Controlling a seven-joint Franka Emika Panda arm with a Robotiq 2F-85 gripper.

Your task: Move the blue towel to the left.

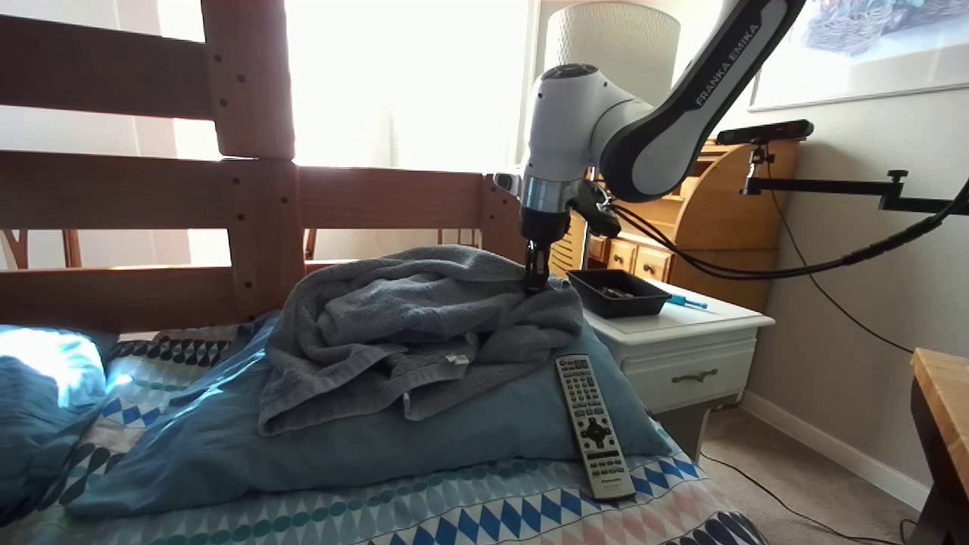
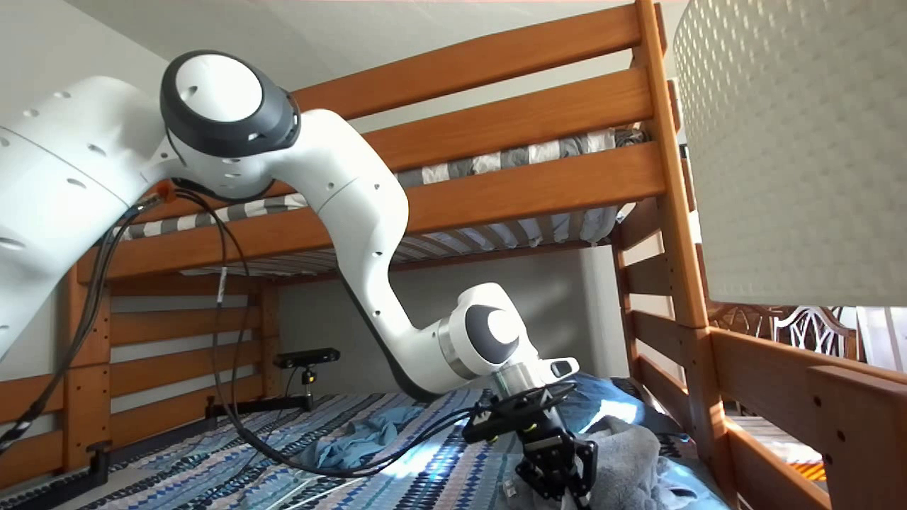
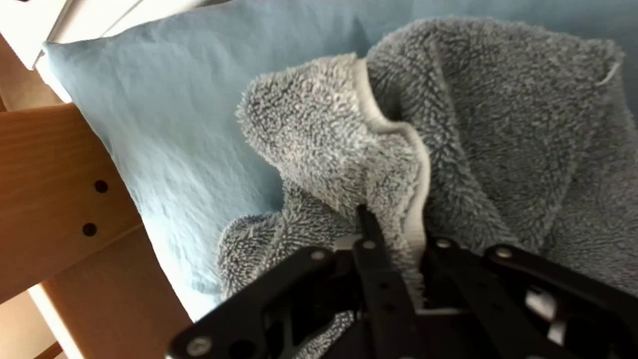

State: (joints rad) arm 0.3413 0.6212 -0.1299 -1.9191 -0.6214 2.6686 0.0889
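Note:
The grey-blue towel (image 1: 424, 303) lies crumpled on a blue pillow (image 1: 363, 439) in an exterior view. It also shows at the lower right of an exterior view (image 2: 623, 467) and fills much of the wrist view (image 3: 508, 124). My gripper (image 1: 536, 286) points down into the towel near the pillow's bedside-table end. In the wrist view the gripper (image 3: 398, 234) has its fingers close together, with a light-edged fold of the towel pinched between them. The tip of one finger is buried in the fabric. The gripper (image 2: 577, 496) is partly cut off at the bottom of an exterior view.
A remote control (image 1: 596, 428) leans on the pillow's front. A black tray (image 1: 619, 294) stands on a white bedside table (image 1: 681, 333). Wooden bed rails (image 1: 257, 197) rise behind the pillow. A lampshade (image 2: 793, 156) and a blue cloth (image 2: 368, 435) also show.

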